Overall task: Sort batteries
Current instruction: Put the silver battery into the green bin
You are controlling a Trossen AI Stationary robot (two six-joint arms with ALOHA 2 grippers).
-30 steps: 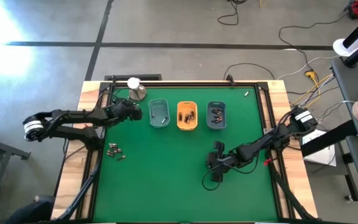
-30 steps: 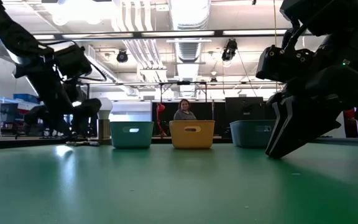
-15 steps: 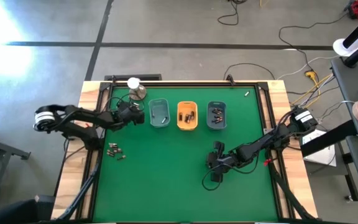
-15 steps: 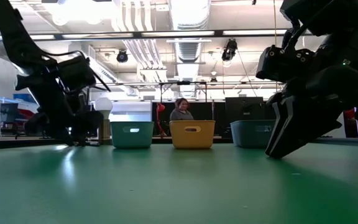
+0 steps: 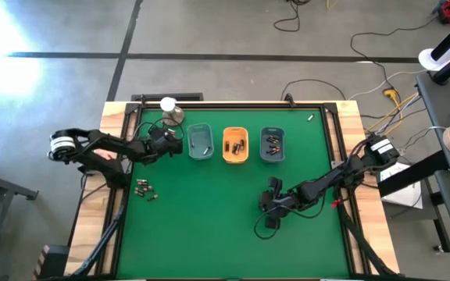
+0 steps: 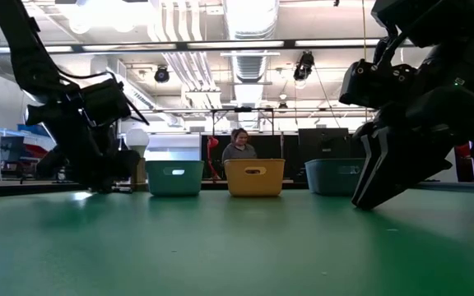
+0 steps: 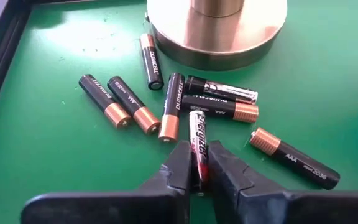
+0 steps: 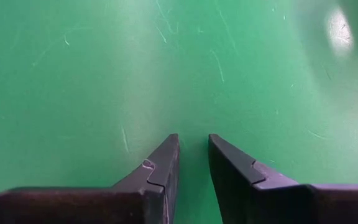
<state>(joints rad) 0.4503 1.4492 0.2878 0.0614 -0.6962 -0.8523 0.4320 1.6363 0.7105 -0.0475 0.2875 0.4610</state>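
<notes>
Several small batteries (image 7: 166,102), black with coppery ends, lie loose on the green mat beside a round metal base (image 7: 216,31). My left gripper (image 7: 199,163) is at the mat's far left, slanting down, shut on a silver, black and red battery (image 7: 197,134). It also shows in the high view (image 5: 165,142) and the low view (image 6: 97,177). More batteries (image 5: 145,190) lie at the mat's left. My right gripper (image 8: 193,155) hovers low over bare mat, right of the middle (image 5: 271,221), its fingers a narrow gap apart with nothing between them. My left gripper pinches the silver and black battery by its near end (image 7: 197,168) between its two fingers, one on each long side. The fingers come slanting down and lie along the battery. The battery rests flat on the mat, its far end (image 7: 196,117) next to the other batteries.
Three small trays stand in a row at the far middle: teal (image 5: 200,142), orange (image 5: 235,145) and blue-grey (image 5: 272,144), all holding batteries. The metal dome with a white ball (image 5: 170,113) stands at the far left corner. A person sits beyond the table (image 6: 239,146).
My left gripper has sunk toward the mat at the far left and tipped further down, next to the metal dome.
</notes>
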